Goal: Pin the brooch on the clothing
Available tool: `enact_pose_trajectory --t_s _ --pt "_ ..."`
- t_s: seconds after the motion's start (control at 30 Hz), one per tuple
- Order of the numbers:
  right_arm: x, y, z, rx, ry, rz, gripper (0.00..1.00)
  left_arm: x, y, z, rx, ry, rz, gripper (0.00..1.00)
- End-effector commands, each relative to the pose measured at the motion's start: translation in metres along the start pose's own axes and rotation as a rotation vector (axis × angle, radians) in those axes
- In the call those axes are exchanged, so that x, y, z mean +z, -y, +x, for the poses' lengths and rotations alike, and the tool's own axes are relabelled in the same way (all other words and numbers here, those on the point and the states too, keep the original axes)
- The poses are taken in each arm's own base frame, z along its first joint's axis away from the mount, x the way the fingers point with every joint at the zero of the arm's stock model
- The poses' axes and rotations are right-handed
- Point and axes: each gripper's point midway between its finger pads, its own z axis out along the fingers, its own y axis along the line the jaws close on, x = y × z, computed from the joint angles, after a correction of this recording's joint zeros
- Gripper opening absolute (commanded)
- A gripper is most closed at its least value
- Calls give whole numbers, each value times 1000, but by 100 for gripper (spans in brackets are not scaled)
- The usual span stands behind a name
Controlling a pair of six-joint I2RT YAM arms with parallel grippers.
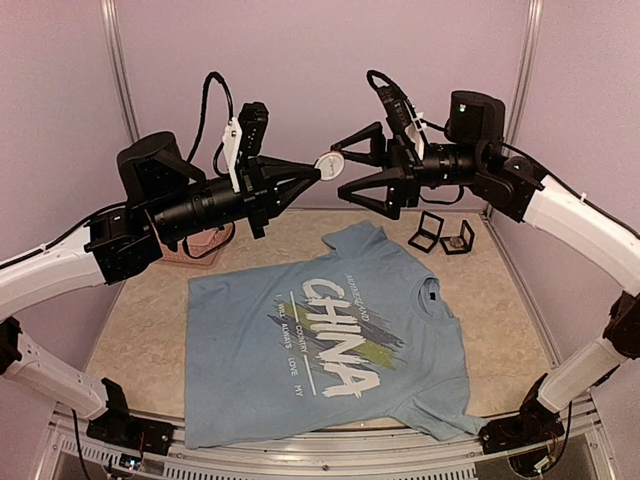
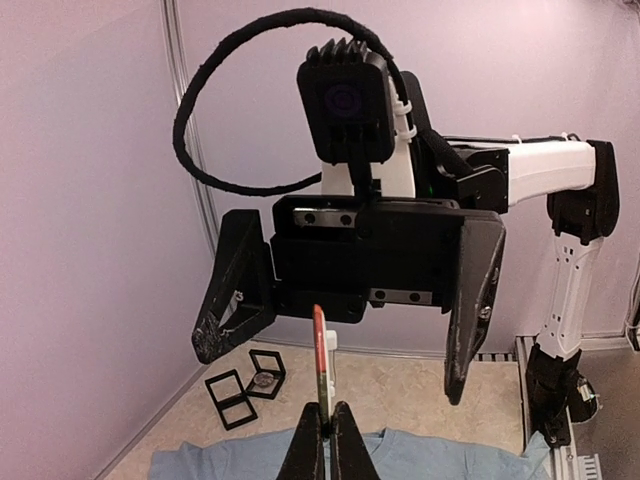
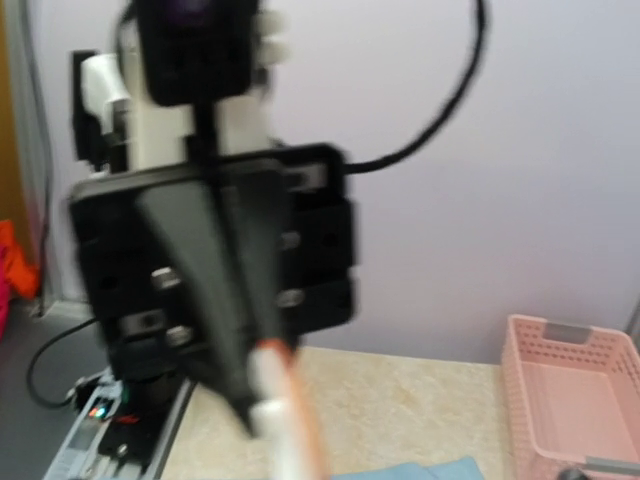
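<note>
Both arms are raised and meet in the air above the far part of the beige marbled table (image 1: 150, 330). The left gripper (image 1: 318, 172) has its two dark fingers pressed together on the lower edge of a small round white brooch (image 1: 330, 162) with an orange rim, and holds it upright at its tip. The right gripper (image 1: 345, 165) faces it from the other side with its fingers spread wide, one above and one below the brooch. It stands just beside the brooch, and I cannot tell if it touches it.

The light blue short-sleeved T-shirt (image 1: 240, 350) with the big white letters "CHINA" and green and dark brush strokes lies flat on the table below, well apart from the brooch. Its dark collar points to the right side.

A pink plastic basket (image 1: 205, 245) with holes stands behind the left arm. Two small black square frames (image 1: 430, 232) stand near the far right corner, beyond the shirt.
</note>
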Motion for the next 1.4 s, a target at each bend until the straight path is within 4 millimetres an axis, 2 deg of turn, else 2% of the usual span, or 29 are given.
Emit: enact_pose_trajectory --t_s 0.0,0.27,0.37,0.47,0.67,0.93,1.07,1.17,1.2,1.37 --pt "-3 6 -28 -13 70 81 95 -6 4 -9 49 33 -12 0" --pt "0 -3 -24 14 56 10 75 -7 8 -12 75 50 2 0" --pt "3 -3 -22 22 51 -8 66 -7 9 -12 75 51 6 0" --pt "4 -1 -18 26 41 -5 62 -8 10 -12 77 52 8 0" --pt "5 -1 -21 24 48 -11 46 -8 16 -10 85 43 27 0" --pt "6 0 -13 32 28 -12 44 -9 18 -13 91 50 39 0" --pt "7 1 -10 35 18 -11 47 -9 19 -12 94 47 44 0" --pt "8 1 -12 39 21 -14 44 -8 21 -11 95 44 52 0" --pt "8 1 -12 39 24 -22 44 -8 20 -11 97 43 50 0" --pt "8 -6 -15 35 34 -66 60 -7 19 -8 97 35 44 0"
